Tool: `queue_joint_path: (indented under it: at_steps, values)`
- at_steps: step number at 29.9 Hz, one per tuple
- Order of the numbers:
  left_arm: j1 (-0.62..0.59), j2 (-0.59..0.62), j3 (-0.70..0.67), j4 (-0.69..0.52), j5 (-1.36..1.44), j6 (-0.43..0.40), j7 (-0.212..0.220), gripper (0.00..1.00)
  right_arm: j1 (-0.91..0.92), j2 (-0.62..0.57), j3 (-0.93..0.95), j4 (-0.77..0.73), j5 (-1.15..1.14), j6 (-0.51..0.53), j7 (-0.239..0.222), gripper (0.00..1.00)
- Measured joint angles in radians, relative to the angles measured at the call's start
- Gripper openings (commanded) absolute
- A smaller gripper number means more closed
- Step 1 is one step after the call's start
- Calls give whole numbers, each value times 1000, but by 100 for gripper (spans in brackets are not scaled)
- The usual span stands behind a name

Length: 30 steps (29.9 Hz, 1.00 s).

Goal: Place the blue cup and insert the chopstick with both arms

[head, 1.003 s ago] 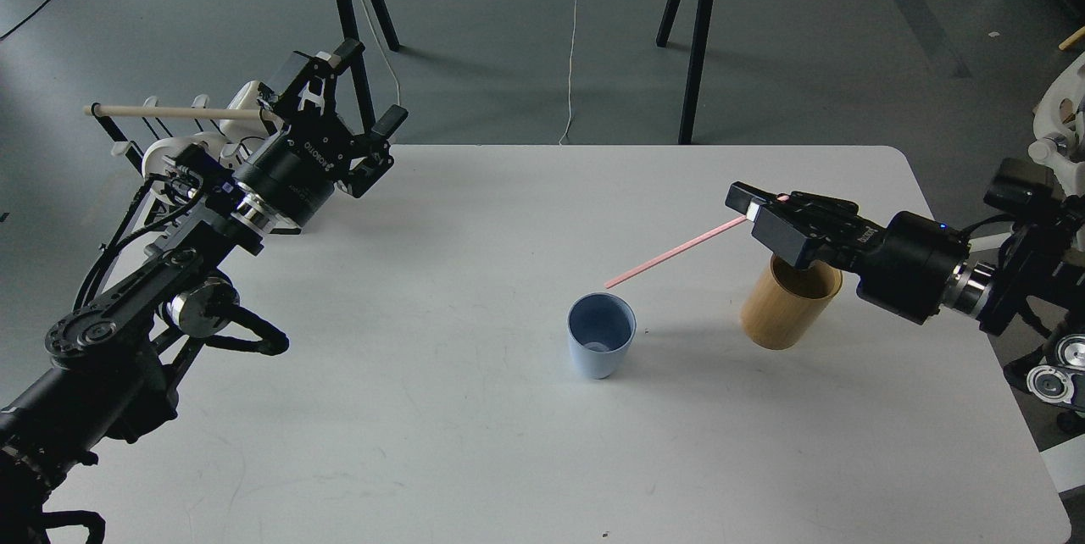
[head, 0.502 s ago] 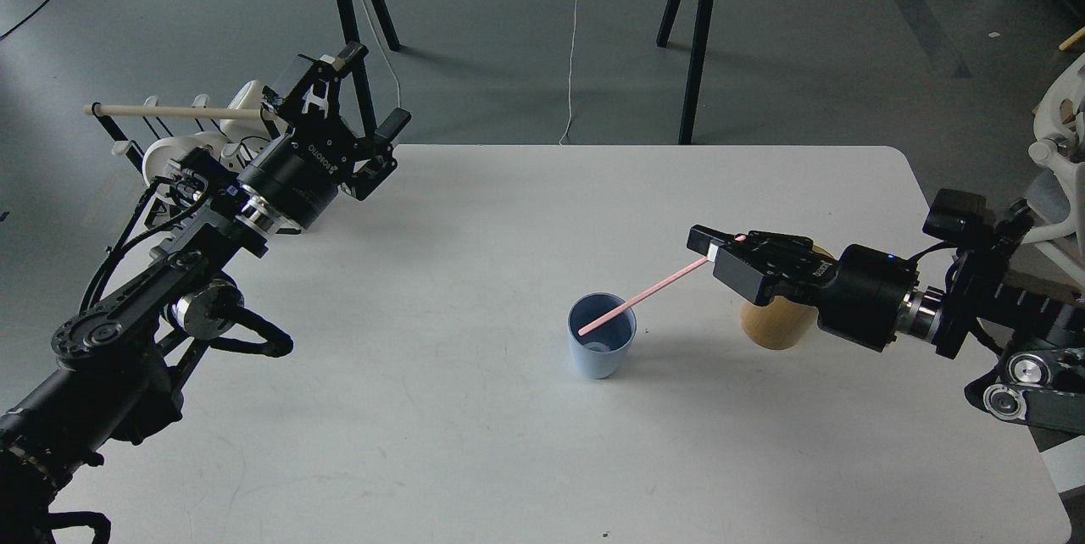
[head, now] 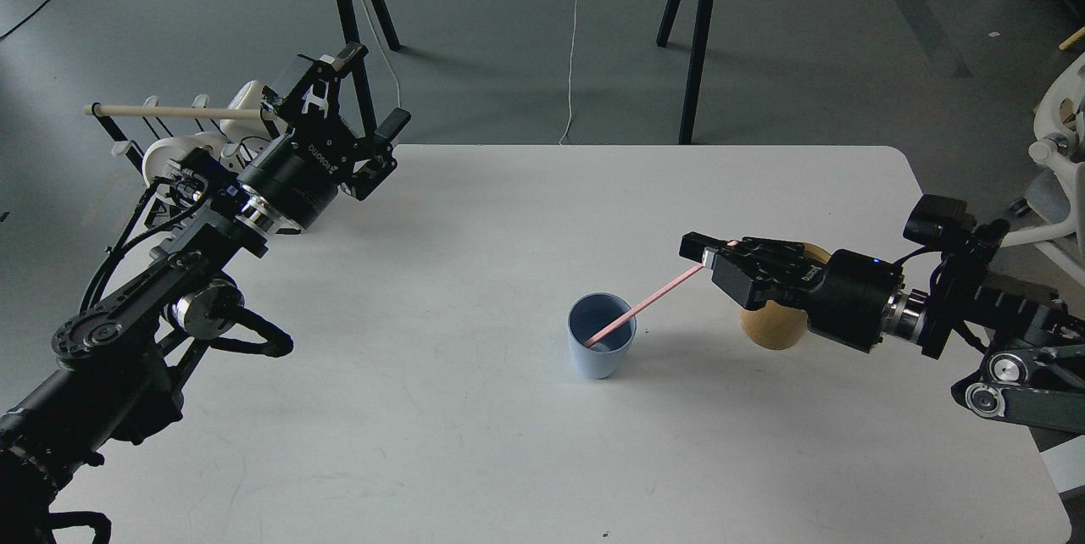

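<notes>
Right gripper (head: 699, 252): closed on the far end of the pink chopstick (head: 644, 307); over the last second I have carried it leftward and lowered it, so it now slants down into the cup.
Chopstick tip: a second ago it hung in the air beyond the rim; now it is inside the blue cup (head: 601, 346), near the bottom, with the shaft lying across the right side of the rim.
Blue cup: upright near the middle of the white table (head: 475, 459), in the same place as before; it looks already placed.
Left gripper (head: 352, 124): fingers spread wide and holding nothing, raised over the far left corner of the table, hardly moved.
Bamboo holder (head: 767, 330): just behind my right wrist, mostly hidden now.
Meaning for the task: I judge the insertion nearly done; what remains is to let go without tipping the light cup.
</notes>
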Motion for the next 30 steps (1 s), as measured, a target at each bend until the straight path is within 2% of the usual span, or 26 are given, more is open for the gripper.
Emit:
queue_joint_path:
  at_steps: [4,8,13,16,21,30]
  values:
    - [1,0,0,0,0,0,0,98,3,3,0,-4,1,0,0,25]
    - [1,0,0,0,0,0,0,98,4,4,1,-6,2,0,0,39]
    - [1,0,0,0,0,0,0,98,10,0,14,0,40,0,0,71]
    - [1,0,0,0,0,0,0,98,17,-1,45,5,87,0,0,80]
    - [-1,0,0,0,0,0,0,98,17,22,123,6,285,0,0,82]
    - [-61,15,-1,37,0,0,0,98,-10,157,338,-6,717,0,0,83]
